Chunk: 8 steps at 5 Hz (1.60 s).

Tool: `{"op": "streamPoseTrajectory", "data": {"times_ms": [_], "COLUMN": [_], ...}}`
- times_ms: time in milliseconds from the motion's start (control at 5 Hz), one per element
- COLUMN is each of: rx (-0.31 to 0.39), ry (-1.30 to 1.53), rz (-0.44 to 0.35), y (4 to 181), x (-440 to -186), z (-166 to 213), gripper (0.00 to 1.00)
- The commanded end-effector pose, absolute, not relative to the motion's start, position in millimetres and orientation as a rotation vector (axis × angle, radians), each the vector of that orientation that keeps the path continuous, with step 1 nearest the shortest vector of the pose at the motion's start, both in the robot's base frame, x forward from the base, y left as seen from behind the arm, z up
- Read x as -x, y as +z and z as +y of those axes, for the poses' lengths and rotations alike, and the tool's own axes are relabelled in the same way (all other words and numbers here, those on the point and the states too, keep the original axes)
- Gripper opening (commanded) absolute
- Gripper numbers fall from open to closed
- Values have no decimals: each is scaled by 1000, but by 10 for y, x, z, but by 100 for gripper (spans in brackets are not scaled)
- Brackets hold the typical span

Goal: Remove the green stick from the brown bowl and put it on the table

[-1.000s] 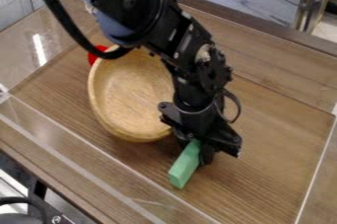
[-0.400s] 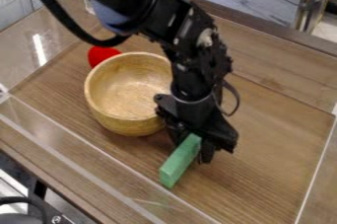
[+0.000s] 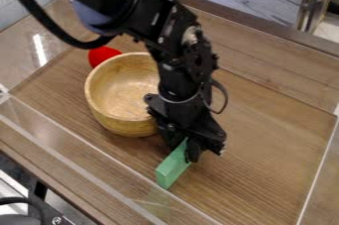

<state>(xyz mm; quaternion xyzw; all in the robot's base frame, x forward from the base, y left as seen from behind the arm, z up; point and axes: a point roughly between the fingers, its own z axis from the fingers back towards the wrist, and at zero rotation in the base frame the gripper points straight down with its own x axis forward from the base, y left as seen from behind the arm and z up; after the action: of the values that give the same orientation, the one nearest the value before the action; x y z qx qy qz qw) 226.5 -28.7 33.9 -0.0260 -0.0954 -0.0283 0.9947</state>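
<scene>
The black, jointed robot arm [image 3: 146, 26] is lifting slightly and drawing back toward the bowl, and its dark fingers [image 3: 189, 150] are at the upper end of the flat, bright green rectangular stick [image 3: 173, 166]; whether they are touching it is hard to tell. The stick is lying outside the round, light-tan wooden bowl [image 3: 99, 108], on the brown wood-grain tabletop [image 3: 265, 174], its lower end pointing toward the clear plastic edging, while the bowl is sitting beside it and the small red object [image 3: 102, 56] is resting behind. So the placing is still under way, with at least the withdrawal of the fingers remaining
</scene>
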Motion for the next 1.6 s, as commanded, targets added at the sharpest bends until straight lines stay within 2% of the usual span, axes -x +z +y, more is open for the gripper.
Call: {"op": "streamPoseTrajectory", "data": {"times_ms": [0,200,400,600,800,1000,1200,1400], "rx": [45,34,35,41,44,52,55,55], "ry": [31,119,118,117,93,68,38,15], "rz": [-239,-236,-232,-230,-228,-229,-226,-222], "y": [398,327,323,330,260,243,232,222], "x": [-2423,-2484,-2469,-2463,-2402,-2376,-2404,-2413], "z": [-279,-275,-288,-316,-464,-620,-571,-508], "gripper": [100,0,100,100,0,0,100,0]}}
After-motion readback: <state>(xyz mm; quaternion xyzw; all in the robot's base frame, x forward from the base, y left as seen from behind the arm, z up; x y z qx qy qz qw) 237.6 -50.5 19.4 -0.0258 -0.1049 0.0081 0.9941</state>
